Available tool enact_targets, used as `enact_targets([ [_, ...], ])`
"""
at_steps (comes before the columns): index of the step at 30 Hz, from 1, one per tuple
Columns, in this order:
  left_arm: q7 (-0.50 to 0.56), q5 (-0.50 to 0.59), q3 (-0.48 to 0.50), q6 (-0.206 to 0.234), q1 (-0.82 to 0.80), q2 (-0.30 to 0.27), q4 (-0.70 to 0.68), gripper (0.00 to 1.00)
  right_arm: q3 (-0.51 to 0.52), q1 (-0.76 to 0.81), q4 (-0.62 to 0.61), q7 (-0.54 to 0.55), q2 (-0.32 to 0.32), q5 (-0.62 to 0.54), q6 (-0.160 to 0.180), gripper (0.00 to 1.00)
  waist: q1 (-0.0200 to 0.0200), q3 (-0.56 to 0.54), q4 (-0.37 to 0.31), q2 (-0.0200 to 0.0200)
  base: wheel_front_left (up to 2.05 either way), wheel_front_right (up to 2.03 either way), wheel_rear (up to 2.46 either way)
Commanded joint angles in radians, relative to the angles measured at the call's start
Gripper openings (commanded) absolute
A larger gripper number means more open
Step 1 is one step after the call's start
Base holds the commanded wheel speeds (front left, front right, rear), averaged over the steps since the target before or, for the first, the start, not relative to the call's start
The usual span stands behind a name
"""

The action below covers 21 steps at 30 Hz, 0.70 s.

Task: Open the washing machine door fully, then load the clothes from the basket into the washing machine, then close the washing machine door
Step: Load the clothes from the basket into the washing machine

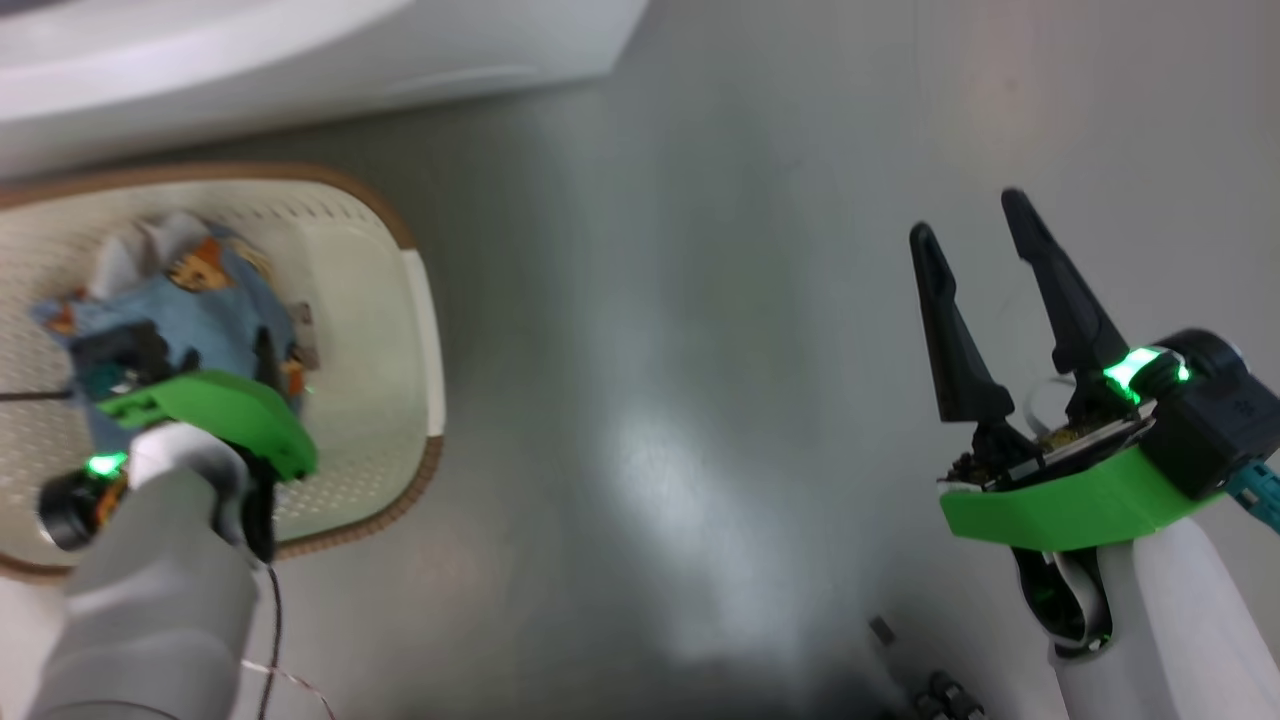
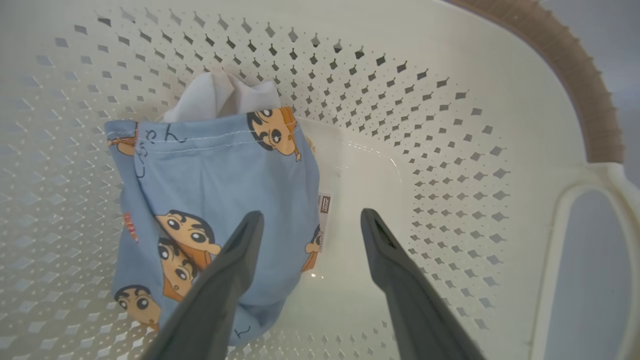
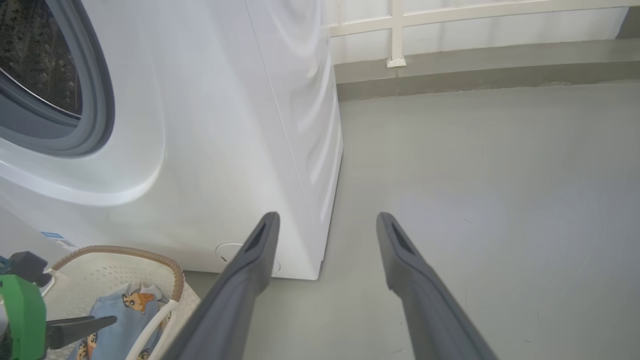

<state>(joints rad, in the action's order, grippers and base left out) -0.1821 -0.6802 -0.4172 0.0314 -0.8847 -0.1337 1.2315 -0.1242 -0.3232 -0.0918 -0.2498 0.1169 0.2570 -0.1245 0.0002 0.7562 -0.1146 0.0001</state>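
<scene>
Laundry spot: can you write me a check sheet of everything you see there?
Surface: grey floor, smooth and shiny.
Job's things: clothes lie in the basket; washing machine stands behind it, drum mouth uncovered.
Clutter: small dark bits on the floor, too blurred to name.
Grippers: left gripper open, down inside the basket over the clothes; right gripper open above the floor, holding nothing.
Cables: thin dark wire hangs by the left arm.
Surroundings: white railing, grey ledge.

Clothes [image 2: 215,185] in basket [image 2: 450,75]; basket on floor [image 1: 700,350] before washing machine [image 3: 200,125], at robot's left.
</scene>
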Motion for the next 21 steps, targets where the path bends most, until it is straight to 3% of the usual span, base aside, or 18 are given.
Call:
enact_targets([
  [1, -0.009, -0.018, 0.037, 0.012, -0.01, -0.054, 0.014, 1.0, -0.032, -0.001, -0.034, -0.012, -0.002, 0.022, -0.006, 1.0, -0.0002, 0.137, -0.069, -0.0001, 0.0, 0.0, 0.0],
  [9, -0.019, -0.036, 0.069, 0.076, -0.077, -0.144, 0.041, 1.0, -0.057, -0.047, -0.048, -0.012, -0.011, 0.036, -0.006, 1.0, -0.0002, 0.233, -0.099, -0.0001, 0.0, 0.0, 0.0],
  [21, 0.001, -0.022, 0.054, 0.096, -0.137, -0.216, 0.05, 1.0, -0.067, -0.051, -0.046, -0.012, -0.014, 0.048, -0.006, 1.0, -0.0002, 0.284, -0.126, -0.0001, 0.0, 0.0, 0.0],
])
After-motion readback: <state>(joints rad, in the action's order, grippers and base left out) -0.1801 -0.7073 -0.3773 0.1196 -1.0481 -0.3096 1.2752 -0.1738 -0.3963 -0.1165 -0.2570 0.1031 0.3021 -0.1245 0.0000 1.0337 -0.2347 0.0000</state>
